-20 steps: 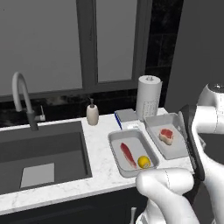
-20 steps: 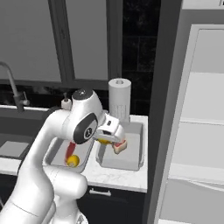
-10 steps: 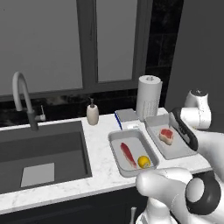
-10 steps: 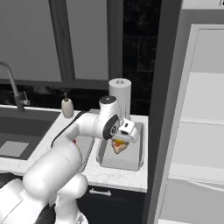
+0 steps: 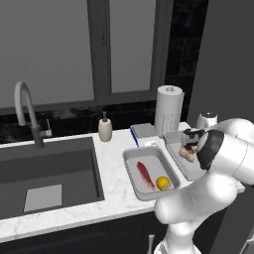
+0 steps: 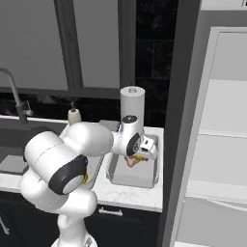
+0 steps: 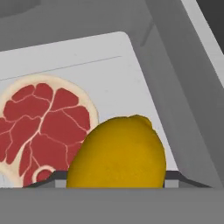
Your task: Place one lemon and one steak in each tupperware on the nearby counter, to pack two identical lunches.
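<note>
My gripper [image 6: 141, 153] is shut on a yellow lemon [image 7: 118, 151], which sits between the two fingertips [image 7: 173, 177] in the hand view. It hangs just over the right tupperware [image 6: 137, 177], a light-grey tub holding the blocky steak [image 7: 43, 127] with a pink-red top. This steak [image 6: 129, 162] lies beside the held lemon [image 6: 140, 157]. The left tupperware [image 5: 130, 158] holds a thin dark-red steak strip [image 5: 144, 174] and a second lemon [image 5: 162, 183]. In the left base view my arm covers much of the right tupperware [image 5: 174, 141]. Both tubs stand on the white counter [image 5: 116, 196].
A paper towel roll [image 5: 168, 110] stands behind the tubs, with a soap dispenser [image 5: 104, 130] and a small flat grey box [image 5: 143, 130] to its left. The dark sink [image 5: 47, 173] and faucet [image 5: 25, 106] lie further left. A tall open white cabinet [image 6: 217, 144] is at the right.
The arm has swung and folded over the right tub. The gripper, still holding the lemon, has come down closer to the steak chunk. The tubs and their contents have not moved.
</note>
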Robot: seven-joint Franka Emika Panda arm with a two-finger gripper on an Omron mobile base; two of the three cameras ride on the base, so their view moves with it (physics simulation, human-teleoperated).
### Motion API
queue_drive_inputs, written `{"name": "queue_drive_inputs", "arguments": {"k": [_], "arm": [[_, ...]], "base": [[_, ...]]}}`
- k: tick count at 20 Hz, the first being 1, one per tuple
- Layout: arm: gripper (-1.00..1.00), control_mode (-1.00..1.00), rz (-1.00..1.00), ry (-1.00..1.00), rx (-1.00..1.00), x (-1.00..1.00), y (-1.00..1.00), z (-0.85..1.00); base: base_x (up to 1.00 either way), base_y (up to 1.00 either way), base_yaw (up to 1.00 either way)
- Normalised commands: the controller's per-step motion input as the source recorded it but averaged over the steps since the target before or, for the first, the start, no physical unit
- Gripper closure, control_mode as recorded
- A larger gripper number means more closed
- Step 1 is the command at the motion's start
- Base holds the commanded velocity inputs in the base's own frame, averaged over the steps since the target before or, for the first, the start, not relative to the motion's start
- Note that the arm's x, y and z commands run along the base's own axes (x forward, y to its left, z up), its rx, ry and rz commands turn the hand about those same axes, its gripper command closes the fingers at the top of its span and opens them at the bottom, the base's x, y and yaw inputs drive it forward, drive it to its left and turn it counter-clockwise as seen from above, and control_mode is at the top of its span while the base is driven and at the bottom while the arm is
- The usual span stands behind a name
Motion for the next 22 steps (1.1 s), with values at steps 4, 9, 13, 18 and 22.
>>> {"name": "queue_drive_inputs", "arguments": {"k": [4, 9, 13, 18, 22], "arm": [[-1.00, -1.00, 0.00, 0.07, 0.01, 0.24, -0.14, -0.01], [-1.00, -1.00, 0.00, 0.12, 0.00, -0.57, 0.00, 0.00], [-1.00, -1.00, 0.00, 0.08, 0.02, -0.95, 0.00, 0.03], [-1.00, -1.00, 0.00, -0.03, 0.00, -1.00, 0.02, 0.66], [-1.00, -1.00, 0.05, -0.21, -0.10, -1.00, 0.51, 1.00]], "base": [[0.00, 0.00, 0.00], [0.00, 0.00, 0.00], [0.00, 0.00, 0.00], [0.00, 0.00, 0.00], [0.00, 0.00, 0.00]]}}
